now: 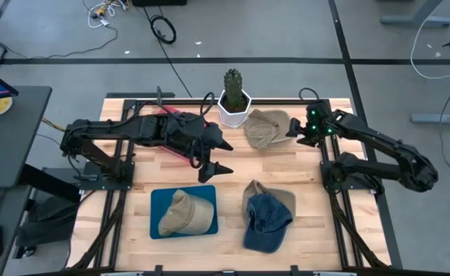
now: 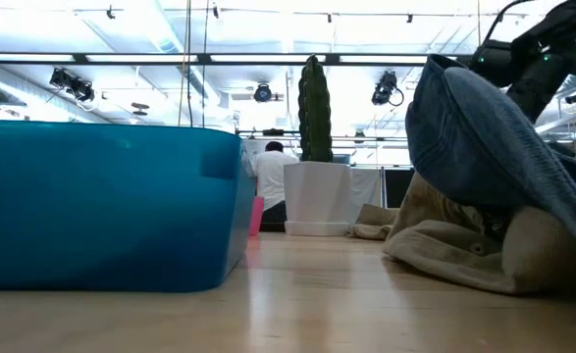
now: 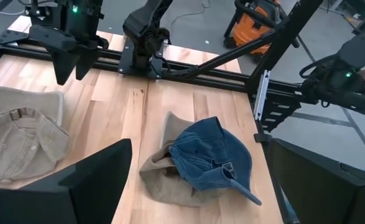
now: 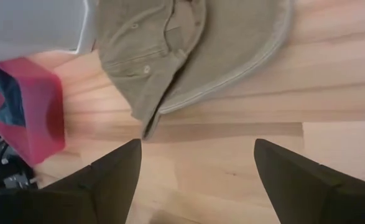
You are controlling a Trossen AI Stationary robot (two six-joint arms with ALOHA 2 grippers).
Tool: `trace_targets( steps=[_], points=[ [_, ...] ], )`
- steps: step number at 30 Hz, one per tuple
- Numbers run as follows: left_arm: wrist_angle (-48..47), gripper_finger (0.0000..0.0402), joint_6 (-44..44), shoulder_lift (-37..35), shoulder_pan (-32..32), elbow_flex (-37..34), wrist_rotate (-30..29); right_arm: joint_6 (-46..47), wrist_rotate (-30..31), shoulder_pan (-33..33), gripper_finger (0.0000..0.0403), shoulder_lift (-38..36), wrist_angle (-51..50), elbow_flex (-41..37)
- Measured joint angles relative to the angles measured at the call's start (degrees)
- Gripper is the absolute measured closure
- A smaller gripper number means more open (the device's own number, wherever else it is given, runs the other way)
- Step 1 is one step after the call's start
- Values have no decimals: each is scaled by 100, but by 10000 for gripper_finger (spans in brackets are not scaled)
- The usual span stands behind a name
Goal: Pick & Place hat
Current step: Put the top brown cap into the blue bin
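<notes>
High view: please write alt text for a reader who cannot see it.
Four caps lie on a wooden table: a tan cap on a blue mat, a denim cap on a tan one beside it, another khaki cap near a potted cactus. Both arms hover, jaws open.

We are seeing the faded blue denim cap [image 1: 267, 221] covering most of a tan cloth cap [image 1: 249, 196] beneath it; the low view's right edge is cutting both off.

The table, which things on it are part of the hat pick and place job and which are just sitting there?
Job:
- tan hat by the pot
- tan hat on the blue tray
- blue tray
- blue denim hat lying on another tan hat
- right hand, open beside the far hat
- left hand, open

Lying about:
- potted cactus
- pink bin
</notes>
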Motion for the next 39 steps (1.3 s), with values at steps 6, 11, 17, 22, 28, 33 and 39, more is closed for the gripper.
trace_targets(
  steps=[6, 11, 17, 22, 28, 33, 39],
  points=[
    [0, 19, 53, 0, 16, 0, 0, -20, -197, -350, 87, -2, -2, -263],
    [0, 19, 98, -2, 24, 0, -2, -23, -234, -567, 87, -2, 44, -382],
    [5, 19, 96, -2, 22, 0, -2, -47, -236, -764, 87, -2, 136, -382],
    [130, 19, 96, -3, 22, 0, -18, -49, -236, -914, 87, -2, 144, -382],
    [342, 19, 96, -7, 22, 0, -17, -47, -236, -1075, 87, 0, 172, -382],
    [356, 19, 96, -7, 22, 0, -17, -47, -235, -1132, 87, 6, 171, -382],
    [356, 19, 96, -7, 22, 0, -17, 53, -236, -1131, 87, 271, 256, -382]
  ],
)
